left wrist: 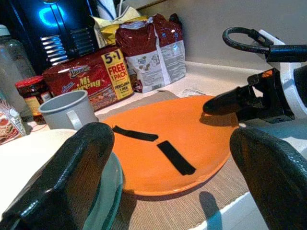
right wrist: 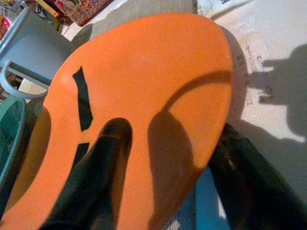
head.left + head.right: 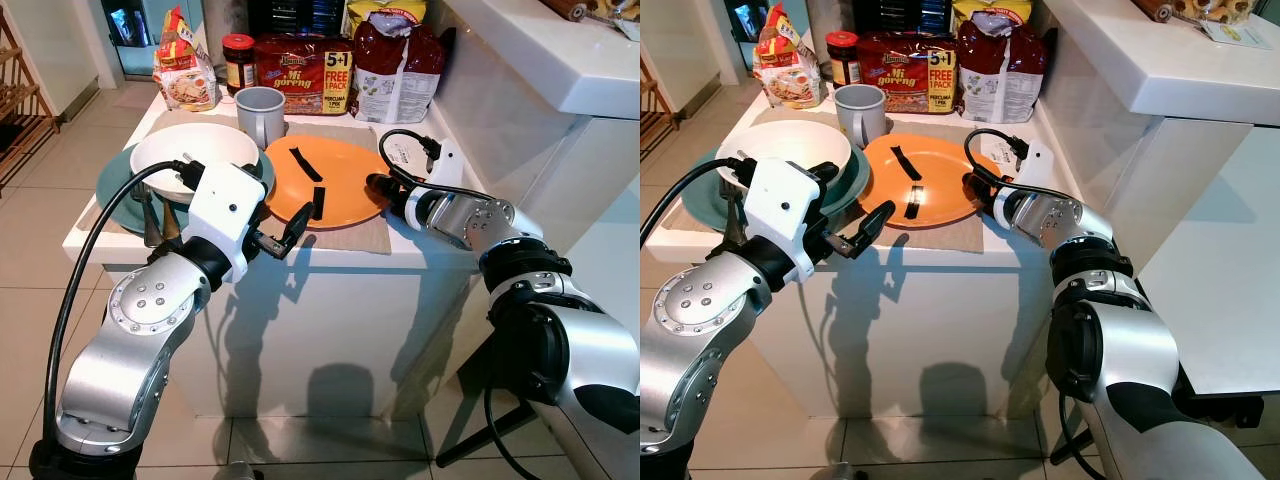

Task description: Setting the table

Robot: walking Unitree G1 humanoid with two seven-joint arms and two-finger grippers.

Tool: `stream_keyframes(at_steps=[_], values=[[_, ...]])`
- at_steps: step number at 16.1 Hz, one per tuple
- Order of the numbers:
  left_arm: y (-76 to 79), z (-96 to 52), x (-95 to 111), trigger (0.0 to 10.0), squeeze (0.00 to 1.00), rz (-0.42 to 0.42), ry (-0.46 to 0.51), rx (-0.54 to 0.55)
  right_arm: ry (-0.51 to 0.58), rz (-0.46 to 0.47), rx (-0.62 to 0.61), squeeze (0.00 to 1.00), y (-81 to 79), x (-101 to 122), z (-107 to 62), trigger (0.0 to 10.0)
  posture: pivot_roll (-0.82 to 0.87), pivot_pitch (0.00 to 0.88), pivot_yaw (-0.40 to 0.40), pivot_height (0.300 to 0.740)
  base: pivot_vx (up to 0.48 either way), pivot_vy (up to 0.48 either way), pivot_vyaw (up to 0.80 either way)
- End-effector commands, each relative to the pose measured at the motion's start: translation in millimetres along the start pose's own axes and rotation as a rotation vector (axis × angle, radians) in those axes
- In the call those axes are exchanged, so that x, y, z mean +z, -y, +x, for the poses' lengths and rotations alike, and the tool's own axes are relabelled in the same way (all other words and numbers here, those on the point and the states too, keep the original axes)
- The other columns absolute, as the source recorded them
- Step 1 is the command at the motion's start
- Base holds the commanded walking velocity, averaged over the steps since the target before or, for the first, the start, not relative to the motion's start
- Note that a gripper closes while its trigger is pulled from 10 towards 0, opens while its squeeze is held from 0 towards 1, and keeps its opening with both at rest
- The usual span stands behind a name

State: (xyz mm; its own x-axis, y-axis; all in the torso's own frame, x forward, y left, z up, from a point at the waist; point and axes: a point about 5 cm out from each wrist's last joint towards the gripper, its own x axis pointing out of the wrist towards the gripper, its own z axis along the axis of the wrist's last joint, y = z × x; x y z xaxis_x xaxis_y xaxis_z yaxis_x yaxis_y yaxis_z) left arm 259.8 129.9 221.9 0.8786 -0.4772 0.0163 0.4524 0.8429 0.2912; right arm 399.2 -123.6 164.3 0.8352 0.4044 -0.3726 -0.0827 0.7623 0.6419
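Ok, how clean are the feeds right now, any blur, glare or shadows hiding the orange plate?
Left and right eye views: sharp, hard light, arm shadows falling on the white counter front. Left wrist view: the orange plate is clear, the near fingers blurred, with blue glare at the top. Right wrist view: the right gripper straddles the plate's rim; finger and cable shadows cross the plate, and the close fingers are soft.

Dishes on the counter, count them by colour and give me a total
Orange plate: 1
White bowl: 1
Teal plate: 1
Grey mug: 1
Total: 4
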Motion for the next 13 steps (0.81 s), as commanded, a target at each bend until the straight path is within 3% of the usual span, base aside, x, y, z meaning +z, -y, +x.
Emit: stream_keyframes(at_steps=[1, 13], values=[[1.0, 2.6, 5, 10.0, 0.00, 0.012, 0.024, -0.010, -0.022, 0.018, 0.008, 0.00, 2.2, -6, 0.8, 0.0, 0.08, 0.000, -0.076, 0.740, 0.000, 0.000, 0.00], [1.6, 4.1, 5, 10.0, 0.00, 0.012, 0.027, -0.015, 0.012, 0.060, -0.005, 0.00, 15.4, 0, -5.8, 0.0, 0.07, 0.000, -0.067, 0.740, 0.000, 0.000, 0.00]])
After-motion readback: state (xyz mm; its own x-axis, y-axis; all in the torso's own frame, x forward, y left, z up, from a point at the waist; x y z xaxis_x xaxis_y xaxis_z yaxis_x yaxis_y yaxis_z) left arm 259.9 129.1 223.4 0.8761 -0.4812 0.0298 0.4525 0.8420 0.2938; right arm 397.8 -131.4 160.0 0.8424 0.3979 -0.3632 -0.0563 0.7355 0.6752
